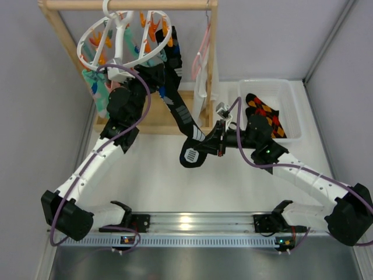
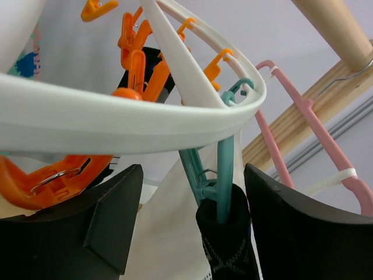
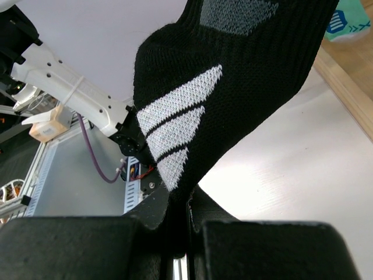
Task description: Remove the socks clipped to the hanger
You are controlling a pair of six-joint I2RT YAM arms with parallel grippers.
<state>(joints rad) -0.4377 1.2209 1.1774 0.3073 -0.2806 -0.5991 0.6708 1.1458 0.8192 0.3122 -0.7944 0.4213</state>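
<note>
Tension explains the layout: the black sock (image 1: 178, 105) runs taut from the white ring hanger (image 2: 116, 119) at 11 o'clock down toward the table's middle. There the right gripper (image 3: 178, 233) is clenched on its striped toe end, seemingly to pull it straight and away from the clip. At the other end, the left gripper (image 2: 192, 175) sits under the ring. Its jaws are spread to either side of the teal clip (image 2: 224, 169) that bites the sock's cuff, without pressing it, probably lined up to squeeze the clip open. A mint-teal sock (image 1: 98, 96) hangs clipped at the ring's 9 o'clock side. The hanger hooks over a wooden rack (image 1: 128, 4). A white bin (image 1: 280, 93) at 2 o'clock holds a diamond-patterned sock (image 1: 265, 114). The white tabletop (image 1: 233, 192) is smooth, and plain grey walls (image 1: 35, 116) enclose it.
</note>
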